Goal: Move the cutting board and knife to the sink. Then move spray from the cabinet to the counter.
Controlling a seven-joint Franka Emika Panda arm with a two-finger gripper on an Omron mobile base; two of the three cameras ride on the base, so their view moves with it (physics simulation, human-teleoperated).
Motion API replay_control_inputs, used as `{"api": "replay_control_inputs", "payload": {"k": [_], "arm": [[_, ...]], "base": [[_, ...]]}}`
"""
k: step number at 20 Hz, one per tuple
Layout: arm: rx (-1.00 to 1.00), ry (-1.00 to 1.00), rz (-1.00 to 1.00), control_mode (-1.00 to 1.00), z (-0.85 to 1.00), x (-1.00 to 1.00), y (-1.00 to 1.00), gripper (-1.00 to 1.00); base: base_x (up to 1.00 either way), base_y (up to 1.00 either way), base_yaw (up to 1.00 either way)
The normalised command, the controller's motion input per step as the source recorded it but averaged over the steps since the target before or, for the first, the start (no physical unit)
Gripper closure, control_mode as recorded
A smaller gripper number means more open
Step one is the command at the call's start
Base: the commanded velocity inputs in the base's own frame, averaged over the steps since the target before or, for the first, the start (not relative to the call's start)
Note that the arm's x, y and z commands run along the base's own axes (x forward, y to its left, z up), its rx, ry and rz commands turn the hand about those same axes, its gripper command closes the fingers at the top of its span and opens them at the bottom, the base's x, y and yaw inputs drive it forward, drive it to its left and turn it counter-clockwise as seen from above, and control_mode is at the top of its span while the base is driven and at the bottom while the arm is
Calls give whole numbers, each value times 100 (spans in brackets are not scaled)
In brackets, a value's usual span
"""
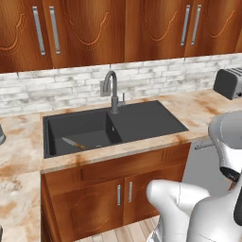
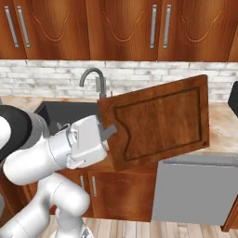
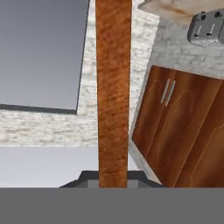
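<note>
From left to right: the knife [image 1: 73, 143] is lying on the floor of the left basin of the sink [image 1: 142, 120], blade pointing toward the back left. To its right, the end effector [image 2: 108, 131] is clamping shut on one edge of the cutting board [image 2: 160, 122], which is hanging in the air, tilted, in front of the counter; the hand view is showing the board [image 3: 113, 92] edge-on, rising from between the fingertips. Because the board is being held by one margin only, its weight is probably levering against the pads, and it could be slipping or swinging as the arm is lowering it. The faucet [image 2: 92, 76] is standing well beyond the board's left corner, so a wide swing is unlikely to be striking it; a drop could be landing the board on the floor in front of the counter.
</note>
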Motion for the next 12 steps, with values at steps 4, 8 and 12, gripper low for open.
{"api": "replay_control_inputs", "payload": {"k": [4, 8, 12], "arm": [[56, -12, 27, -100, 41, 4, 74, 100], [58, -9, 29, -100, 30, 1, 67, 100], [59, -5, 29, -100, 19, 0, 60, 100]], "base": [[0, 0, 0], [0, 0, 0], [0, 0, 0]]}}
